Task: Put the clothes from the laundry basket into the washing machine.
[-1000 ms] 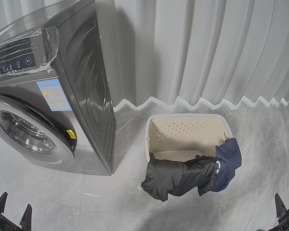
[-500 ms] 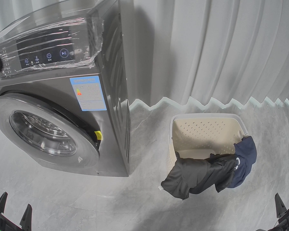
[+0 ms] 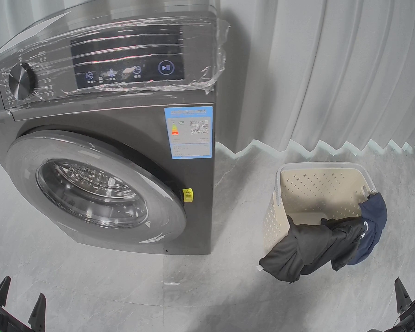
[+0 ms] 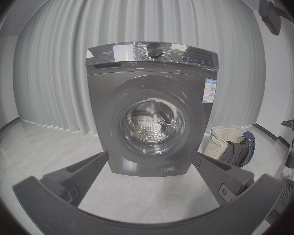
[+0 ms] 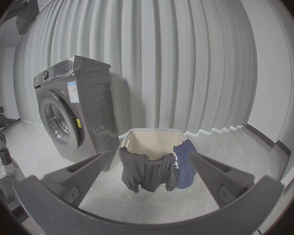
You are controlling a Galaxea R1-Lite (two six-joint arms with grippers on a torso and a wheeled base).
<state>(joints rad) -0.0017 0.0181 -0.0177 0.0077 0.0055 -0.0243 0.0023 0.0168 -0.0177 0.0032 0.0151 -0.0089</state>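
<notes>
Hanging over laundry basket [image 3: 323,165] near rim: black garment [image 3: 304,254] & navy garment [image 3: 374,224]. Washing machine [image 3: 124,111] at basket's 9 o'clock, door [image 3: 97,190] shut. L gripper [image 4: 147,154], R gripper [image 5: 149,153] wide open, empty.

Shut washer [image 3: 124,162], and a basket [image 3: 323,166] with clothes hung over its rim.
The grey front-loading washer stands upright on the floor, its round glass door [image 3: 94,192] closed and clear film over its control panel [image 3: 124,68]. The cream perforated basket stands apart on the washer's right. A black garment [image 3: 309,250] hangs over the near rim and down the outside. A navy garment [image 3: 373,224] drapes over the near right corner, touching the black one.
</notes>
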